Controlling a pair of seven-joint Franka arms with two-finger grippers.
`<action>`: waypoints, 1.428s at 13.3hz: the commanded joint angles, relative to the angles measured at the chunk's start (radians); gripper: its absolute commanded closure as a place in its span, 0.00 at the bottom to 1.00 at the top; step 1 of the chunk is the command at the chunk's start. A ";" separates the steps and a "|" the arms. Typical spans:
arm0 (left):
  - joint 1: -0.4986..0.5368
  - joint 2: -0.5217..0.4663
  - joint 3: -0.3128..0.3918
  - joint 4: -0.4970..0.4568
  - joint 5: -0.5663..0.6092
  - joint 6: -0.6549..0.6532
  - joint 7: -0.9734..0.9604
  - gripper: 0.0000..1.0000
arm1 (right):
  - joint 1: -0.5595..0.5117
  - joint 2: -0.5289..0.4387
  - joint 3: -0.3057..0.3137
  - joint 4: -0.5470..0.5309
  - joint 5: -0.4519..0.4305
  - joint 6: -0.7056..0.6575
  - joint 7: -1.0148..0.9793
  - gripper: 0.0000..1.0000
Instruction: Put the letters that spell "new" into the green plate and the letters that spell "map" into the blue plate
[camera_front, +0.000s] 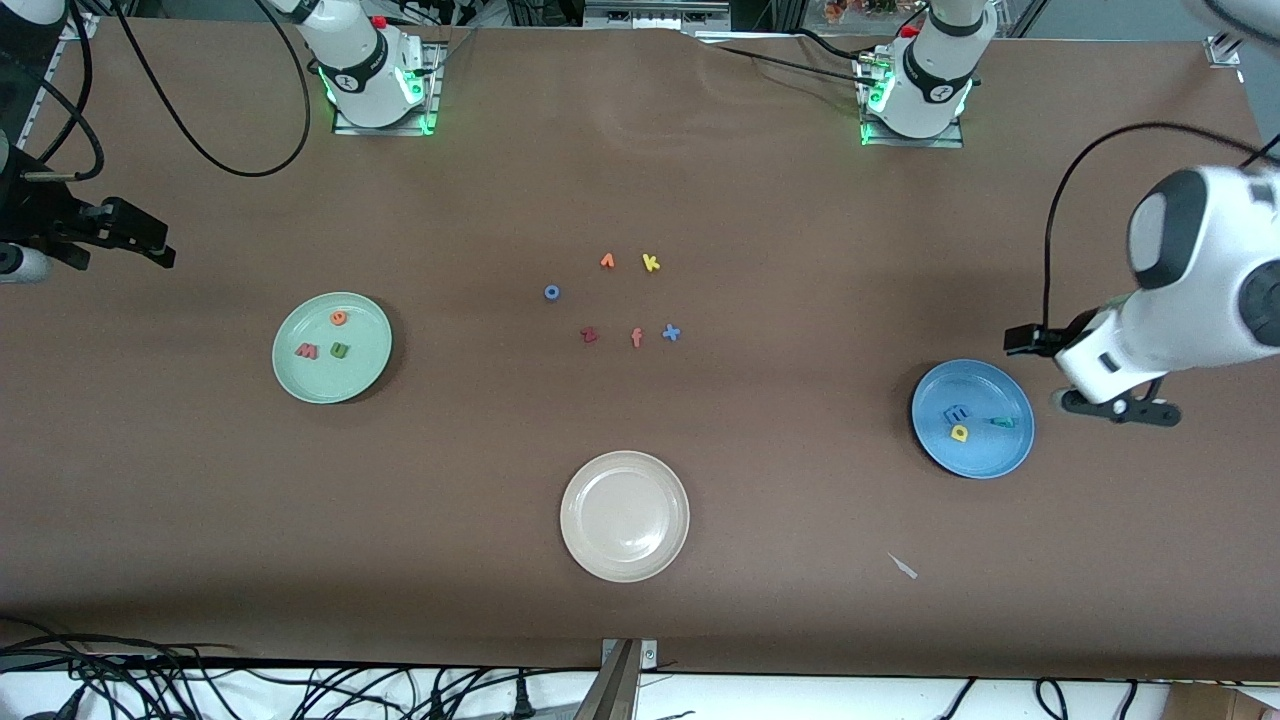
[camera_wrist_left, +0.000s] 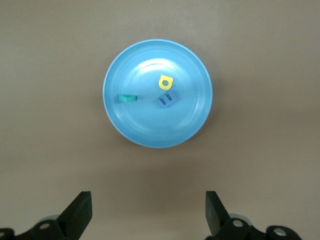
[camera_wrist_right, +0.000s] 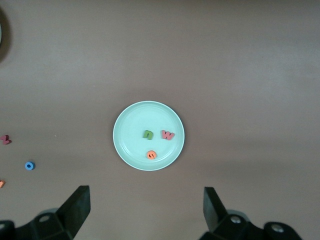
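Observation:
The green plate (camera_front: 365, 340) lies toward the right arm's end and holds the green n (camera_front: 340, 350), the orange e (camera_front: 338, 318) and the pinkish-red w (camera_front: 306, 350). The blue plate (camera_front: 985, 455) lies toward the left arm's end and holds the blue m (camera_front: 957, 412), the yellow a (camera_front: 960, 433) and the teal p (camera_front: 1003, 421). My left gripper (camera_front: 1120, 408) hangs open and empty over bare table beside the blue plate (camera_wrist_left: 150, 130). High over the table beside the green plate (camera_wrist_right: 132, 120), my right gripper (camera_wrist_right: 146, 207) is open and empty.
A beige-white plate (camera_front: 625, 515) sits empty, nearest the front camera. Mid-table lie loose letters: a blue o (camera_front: 551, 292), a yellow k (camera_front: 651, 263), a dark red z (camera_front: 589, 335), a blue x (camera_front: 671, 333) and two orange ones (camera_front: 607, 261). A white scrap (camera_front: 903, 566) lies near the blue plate.

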 joint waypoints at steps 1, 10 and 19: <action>-0.016 -0.094 0.030 0.007 -0.053 -0.067 -0.046 0.00 | -0.004 0.001 0.008 0.012 -0.005 -0.005 0.006 0.00; -0.071 -0.176 0.046 0.157 -0.099 -0.302 -0.053 0.00 | -0.004 0.001 0.008 0.012 -0.003 -0.005 0.008 0.00; -0.070 -0.176 0.046 0.156 -0.141 -0.242 -0.050 0.00 | -0.004 0.001 0.008 0.012 -0.003 -0.005 0.006 0.00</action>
